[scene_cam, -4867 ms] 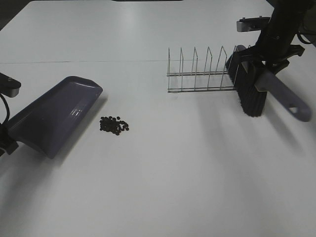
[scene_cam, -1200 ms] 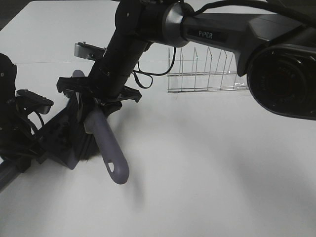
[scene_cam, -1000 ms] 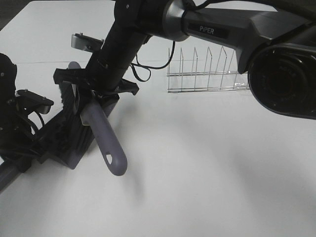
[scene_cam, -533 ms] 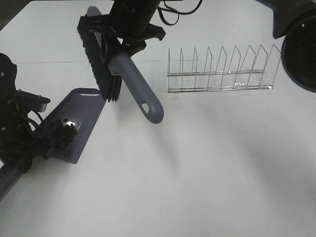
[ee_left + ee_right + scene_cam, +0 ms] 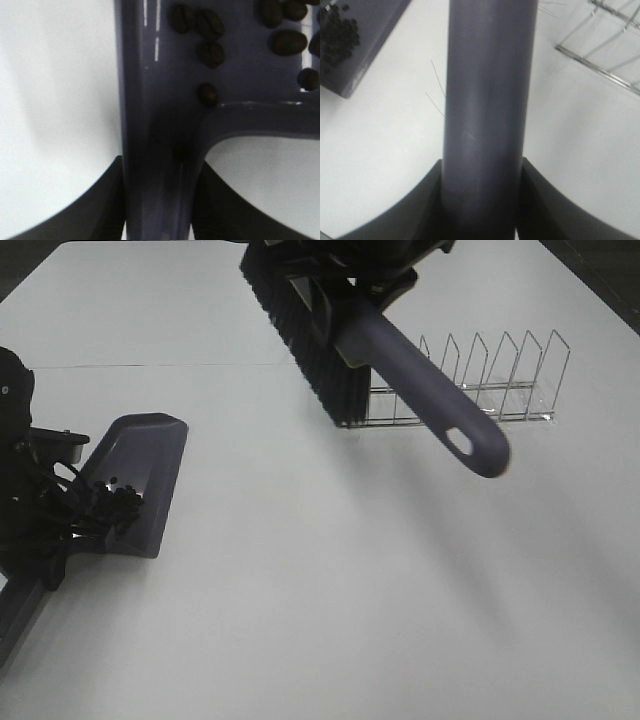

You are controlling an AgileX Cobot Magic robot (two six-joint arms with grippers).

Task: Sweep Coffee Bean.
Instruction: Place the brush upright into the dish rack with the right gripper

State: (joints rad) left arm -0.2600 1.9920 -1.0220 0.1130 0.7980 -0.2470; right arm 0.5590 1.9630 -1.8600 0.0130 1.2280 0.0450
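Observation:
The coffee bean (image 5: pixel 117 506) cluster lies inside the purple dustpan (image 5: pixel 140 455), near its back wall at the handle end. In the left wrist view, the beans (image 5: pixel 212 52) rest on the pan floor. My left gripper (image 5: pixel 159 166) is shut on the dustpan handle (image 5: pixel 150 125) and shows at the far left (image 5: pixel 42 552) of the high view. My right gripper (image 5: pixel 481 165) is shut on the brush handle (image 5: pixel 490 90). The brush (image 5: pixel 312 345) hangs high above the table, its bristles over the wire rack's left end and its handle (image 5: pixel 440 410) pointing down to the right.
A wire rack (image 5: pixel 480 380) stands at the back right, partly behind the brush; the right wrist view also shows the rack (image 5: pixel 605 55). The dustpan (image 5: pixel 370 25) holding the beans appears in that view too. White tabletop (image 5: pixel 330 580) spreads across the middle and front.
The brush has lifted off the dustpan and swung up and to the right, toward the rack. The beans stay in the dustpan, which the left gripper still holds.

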